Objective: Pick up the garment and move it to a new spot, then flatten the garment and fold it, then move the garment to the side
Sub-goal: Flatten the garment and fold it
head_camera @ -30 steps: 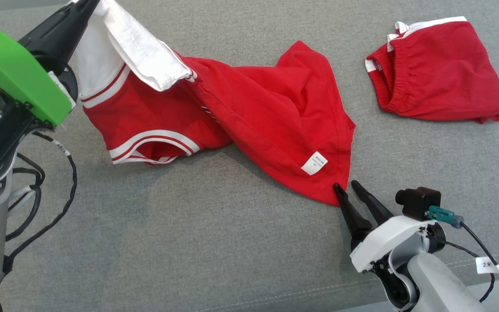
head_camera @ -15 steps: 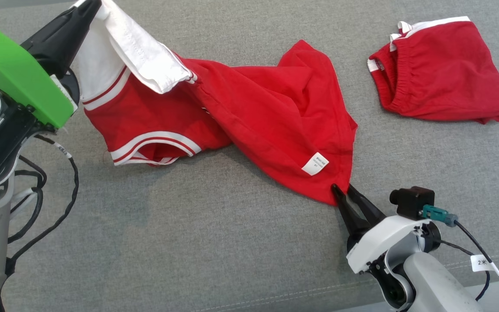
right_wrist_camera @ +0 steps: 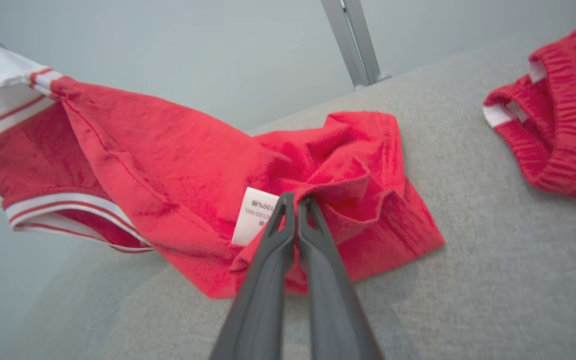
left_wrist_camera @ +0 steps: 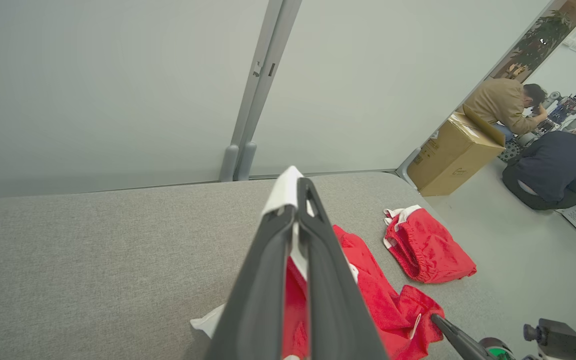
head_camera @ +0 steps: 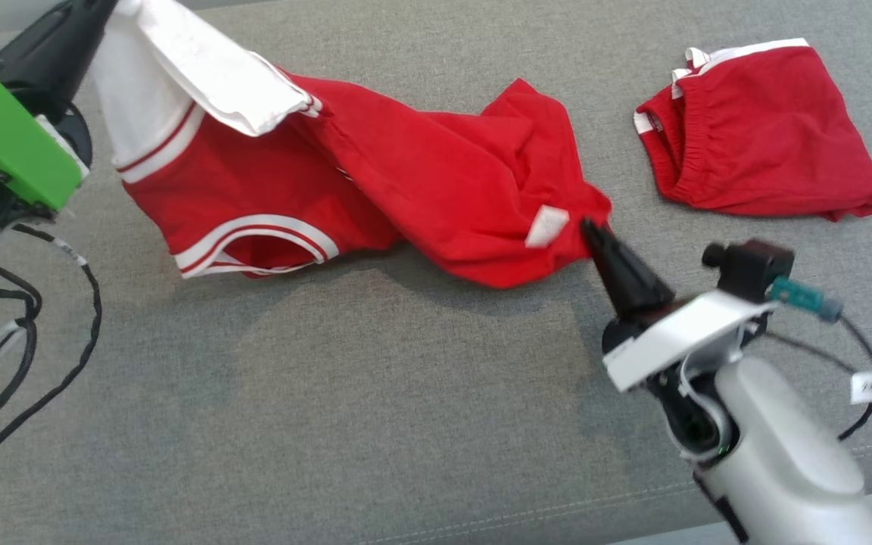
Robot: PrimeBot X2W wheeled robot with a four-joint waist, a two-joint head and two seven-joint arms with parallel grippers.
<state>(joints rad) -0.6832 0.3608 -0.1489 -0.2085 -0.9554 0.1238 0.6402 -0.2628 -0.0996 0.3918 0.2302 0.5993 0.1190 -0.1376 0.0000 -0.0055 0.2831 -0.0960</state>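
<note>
Head view: the right gripper [head_camera: 591, 227] has just snapped shut on the near right corner of the red garment [head_camera: 421, 174] (by the white tag [head_camera: 547, 225]). The left gripper [left_wrist_camera: 295, 197] grips the white end, a sleeve. Both can now carry it. It sags over a grey cushion [head_camera: 330, 393]; pale wall [left_wrist_camera: 93, 75] far behind.

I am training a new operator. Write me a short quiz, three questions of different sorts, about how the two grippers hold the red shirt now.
1. True or false: the right gripper is shut on the red fabric shirt with white collar, beside its white care label.
2. The left gripper holds the shirt by: A) its white collar part; B) its striped sleeve; C) its lower hem.
3. Which garment lies apart from the shirt on the grey fabric surface?
Key: 1 true; 2 B; 3 the folded red shorts with white waistband.
</note>
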